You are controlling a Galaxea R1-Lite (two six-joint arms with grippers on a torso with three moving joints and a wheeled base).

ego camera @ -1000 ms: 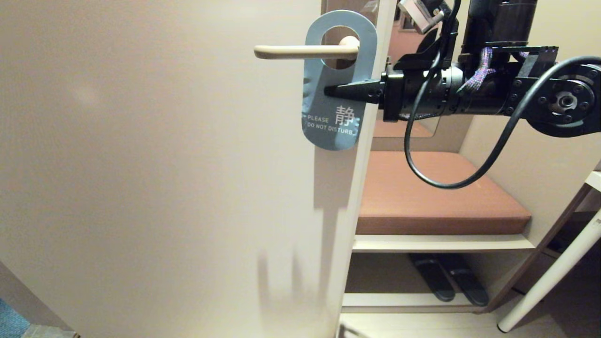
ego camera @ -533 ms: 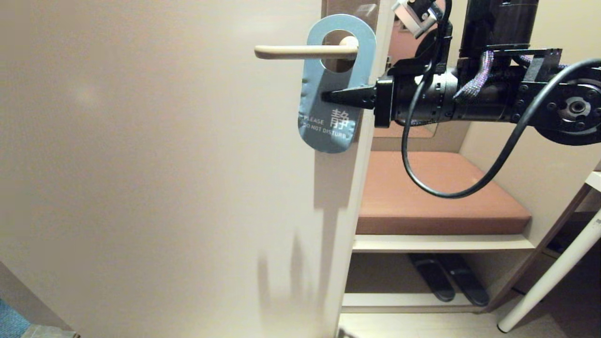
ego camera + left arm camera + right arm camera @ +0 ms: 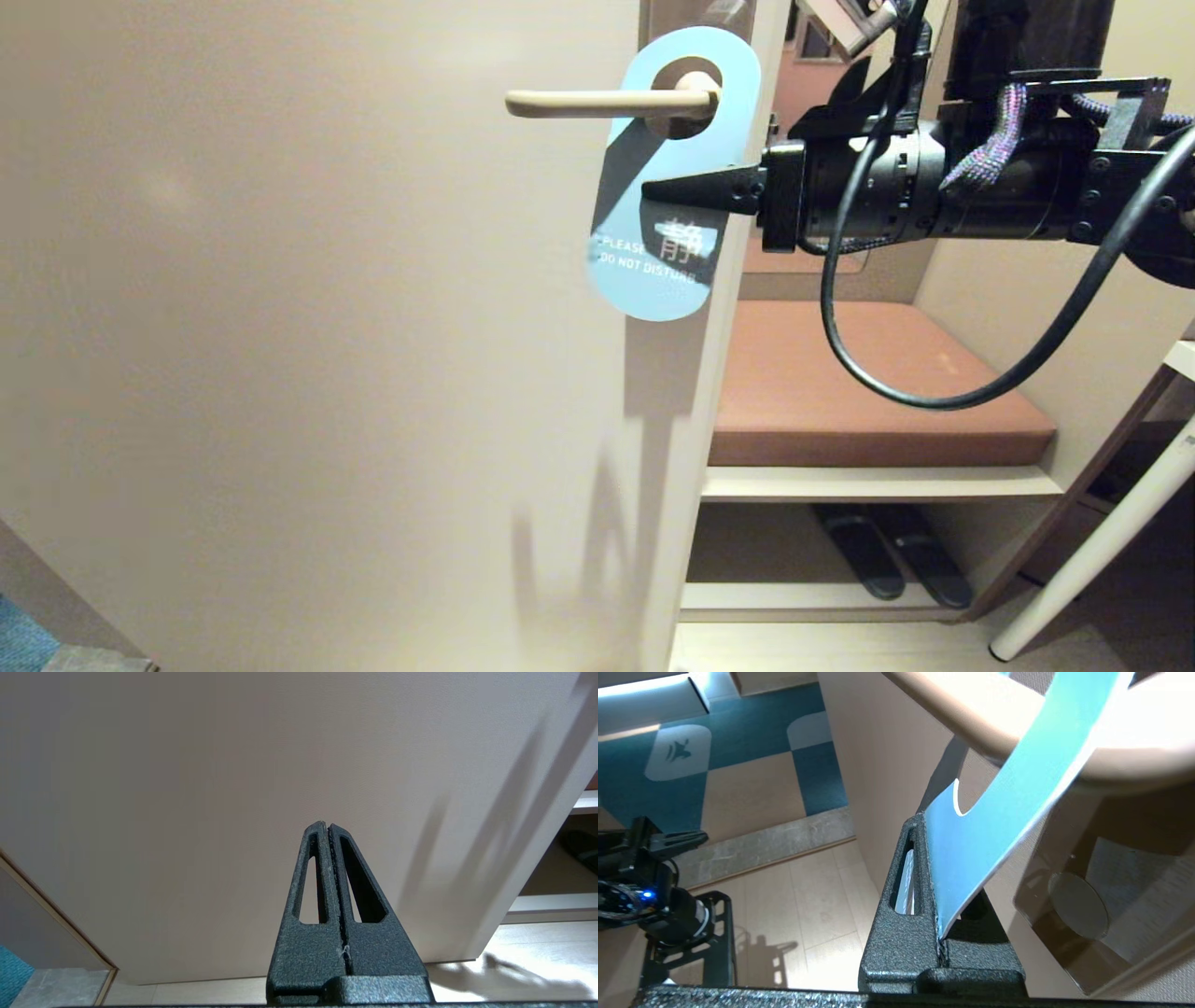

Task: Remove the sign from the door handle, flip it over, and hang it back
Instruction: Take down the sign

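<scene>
Pinching sign (image 3: 653,280) edge: right gripper (image 3: 653,190); wrist view shows card between fingers

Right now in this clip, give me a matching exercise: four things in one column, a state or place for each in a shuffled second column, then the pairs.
1. sign
2. door handle
3. left end effector
4. cushion

A. shut on nothing, before the door
B. pinched by the right end effector, blue face showing
C. passing through the oval hole
D. lying on the upper shelf

Pairs: 1-B, 2-C, 3-A, 4-D
</scene>
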